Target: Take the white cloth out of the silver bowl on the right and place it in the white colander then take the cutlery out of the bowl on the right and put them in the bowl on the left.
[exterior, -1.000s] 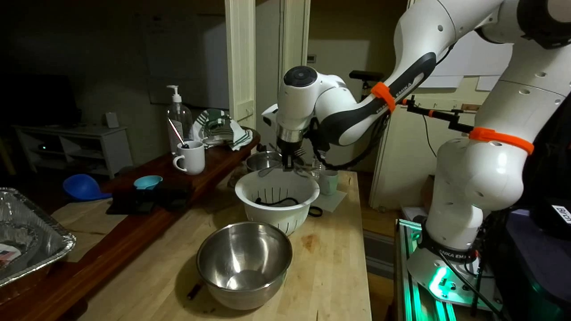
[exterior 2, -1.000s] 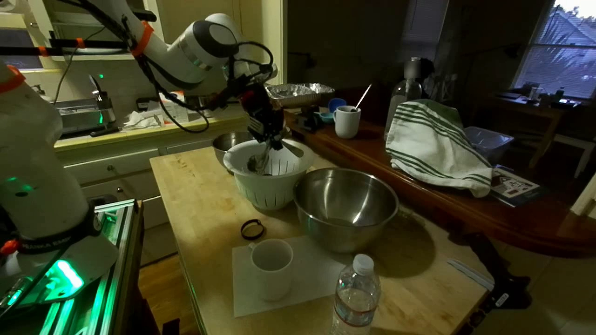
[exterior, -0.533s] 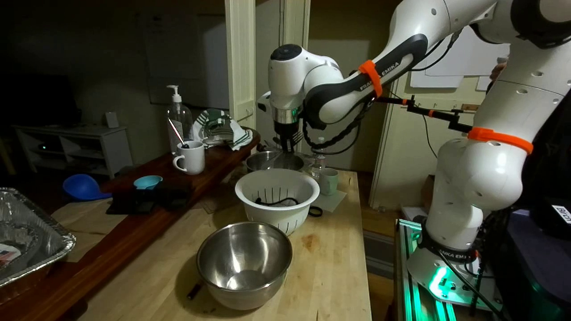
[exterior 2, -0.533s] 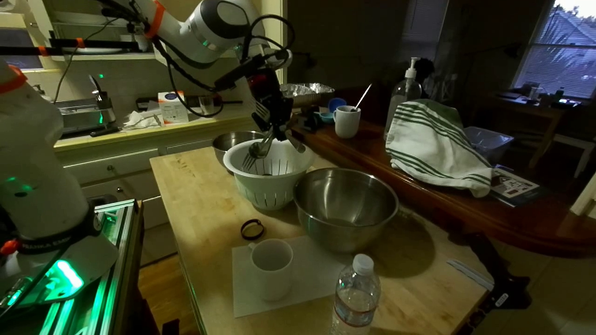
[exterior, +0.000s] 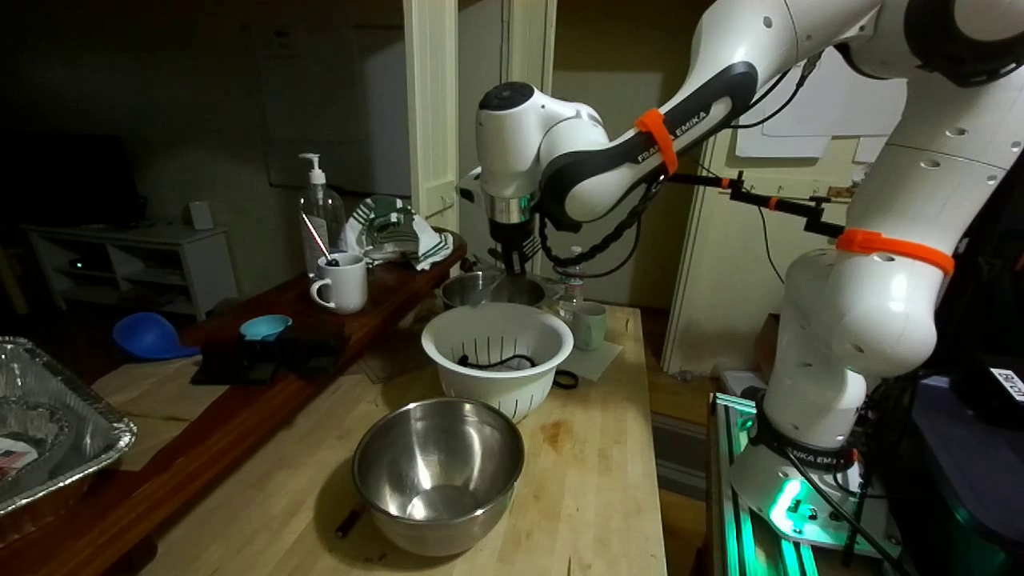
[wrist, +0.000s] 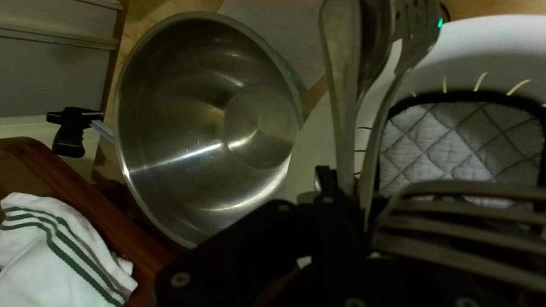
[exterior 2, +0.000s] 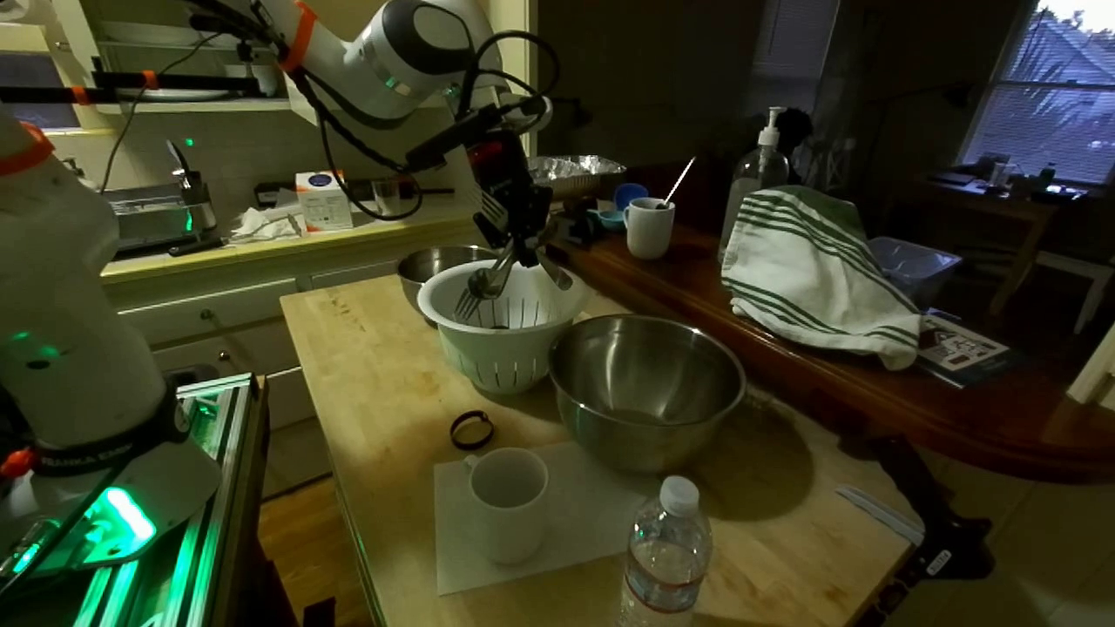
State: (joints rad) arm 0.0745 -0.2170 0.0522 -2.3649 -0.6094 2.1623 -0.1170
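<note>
In my wrist view, hours counted from its centre: at eight o'clock, a green-striped white towel (wrist: 55, 251) lies on a dark wooden ledge (wrist: 98, 213); at nine, a black handle (wrist: 70, 136); at ten, a silver bowl (wrist: 170, 94), its inner wall facing me. At four, close in, my claw (wrist: 352, 189) is clamped on a bundle of cutlery (wrist: 341, 76) whose far ends reach toward one. At three, farther out, the pale quilted cloth (wrist: 460, 145), edged in black, lies inside the white colander (wrist: 503, 38). At four, farther out, a fork (wrist: 460, 230) from the bundle points its tines toward three; its handle is hidden.

In an exterior view, hours counted from my claw: at nine, a further silver bowl (exterior 2: 427, 266), partly hidden by the colander; near half past six, a dark band (exterior 2: 475, 443) on the pale wooden table (exterior 2: 375, 374); at six, the colander, its mouth overlapped by the cutlery, though I cannot tell whether they touch; at six, lower, a mug (exterior 2: 514, 514) on a white sheet (exterior 2: 592, 514); between four and five, the silver bowl, just beside the colander; at three, a white cup (exterior 2: 649, 231) on the ledge; at five, a water bottle (exterior 2: 666, 557); at three, well apart, the towel.
</note>
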